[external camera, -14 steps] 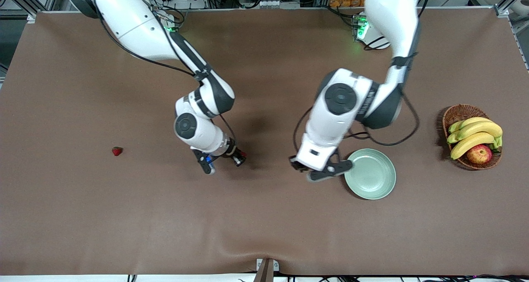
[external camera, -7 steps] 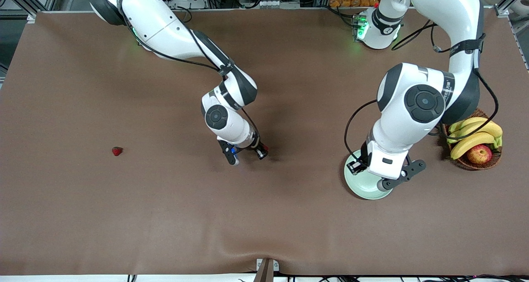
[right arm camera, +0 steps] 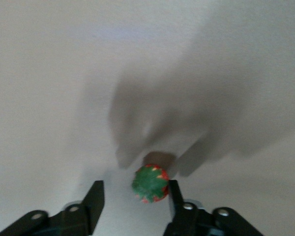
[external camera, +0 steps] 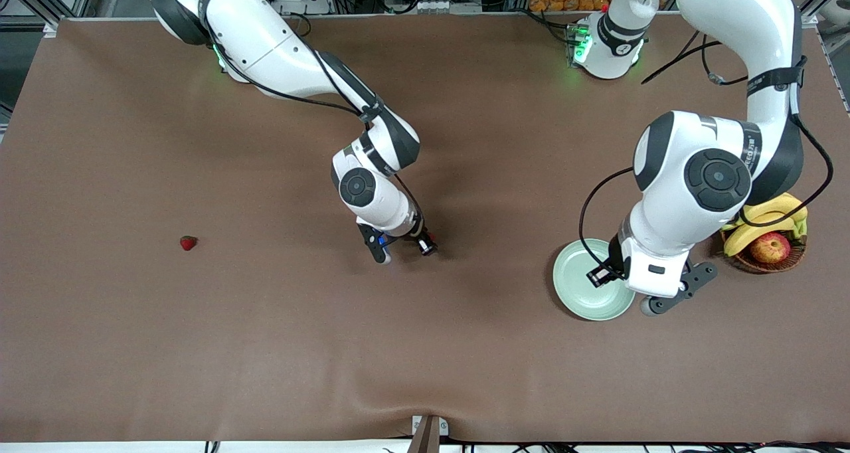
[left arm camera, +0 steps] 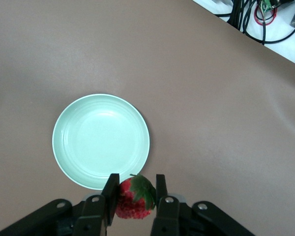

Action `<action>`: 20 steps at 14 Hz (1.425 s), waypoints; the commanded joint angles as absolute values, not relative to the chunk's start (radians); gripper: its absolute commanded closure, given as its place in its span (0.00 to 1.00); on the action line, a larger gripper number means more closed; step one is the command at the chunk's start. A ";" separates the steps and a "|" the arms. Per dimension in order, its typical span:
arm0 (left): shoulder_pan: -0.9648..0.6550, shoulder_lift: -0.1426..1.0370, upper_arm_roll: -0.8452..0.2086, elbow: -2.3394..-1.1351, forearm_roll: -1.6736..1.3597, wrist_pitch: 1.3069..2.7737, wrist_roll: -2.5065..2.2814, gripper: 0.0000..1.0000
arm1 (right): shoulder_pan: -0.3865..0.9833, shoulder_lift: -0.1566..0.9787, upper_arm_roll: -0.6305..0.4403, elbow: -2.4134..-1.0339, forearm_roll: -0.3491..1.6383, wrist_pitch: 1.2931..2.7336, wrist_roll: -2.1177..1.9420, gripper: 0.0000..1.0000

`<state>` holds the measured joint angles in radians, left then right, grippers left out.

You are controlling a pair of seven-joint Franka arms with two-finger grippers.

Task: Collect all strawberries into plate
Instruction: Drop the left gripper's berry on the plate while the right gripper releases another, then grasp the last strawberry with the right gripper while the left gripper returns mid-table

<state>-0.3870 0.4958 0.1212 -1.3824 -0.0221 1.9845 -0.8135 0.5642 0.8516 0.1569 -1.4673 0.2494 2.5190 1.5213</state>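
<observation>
The pale green plate [external camera: 581, 277] lies toward the left arm's end of the table. My left gripper [external camera: 654, 281] hangs over the plate's rim on the basket side. In the left wrist view it [left arm camera: 134, 179] is shut on a strawberry [left arm camera: 130, 201], with the plate [left arm camera: 101, 140] just past it. My right gripper [external camera: 405, 248] is low over the middle of the table. In the right wrist view it [right arm camera: 133, 189] is open around a second strawberry [right arm camera: 150, 184], which sits close to one finger [right arm camera: 173, 199]. A third strawberry [external camera: 188, 243] lies alone toward the right arm's end.
A brown wicker basket [external camera: 750, 262] with bananas [external camera: 770, 224] and a red-yellow apple [external camera: 770, 247] stands beside the plate at the left arm's end, partly under the left arm. The brown table cover [external camera: 265, 347] has a fold at its near edge.
The left gripper has swung across the plate toward the basket side. The right gripper has moved toward the left arm's end of the table and is still moving.
</observation>
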 commanded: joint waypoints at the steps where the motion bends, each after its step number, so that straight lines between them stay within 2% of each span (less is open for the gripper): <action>1: -0.376 0.468 0.109 -1.407 0.002 1.970 -0.815 1.00 | 0.548 0.844 0.135 -1.390 0.232 2.386 1.549 0.00; 4: -0.374 0.466 0.110 -1.413 0.002 1.962 -0.790 1.00 | 0.490 0.822 0.095 -1.304 0.233 2.148 1.537 0.00; 6: -0.374 0.466 0.110 -1.414 0.002 1.962 -0.790 1.00 | 0.436 0.821 0.094 -1.257 0.233 2.053 1.504 0.00; 11: -0.374 0.468 0.109 -1.414 0.002 1.962 -0.788 1.00 | 0.313 0.786 0.095 -1.246 0.232 1.979 1.291 0.00; 15: -0.374 0.466 0.109 -1.414 0.002 1.962 -0.788 1.00 | 0.203 0.766 0.081 -1.253 0.206 1.832 1.083 0.00; 20: -0.374 0.466 0.110 -1.414 0.002 1.960 -0.784 1.00 | 0.134 0.697 0.066 -1.351 0.087 1.802 0.820 0.00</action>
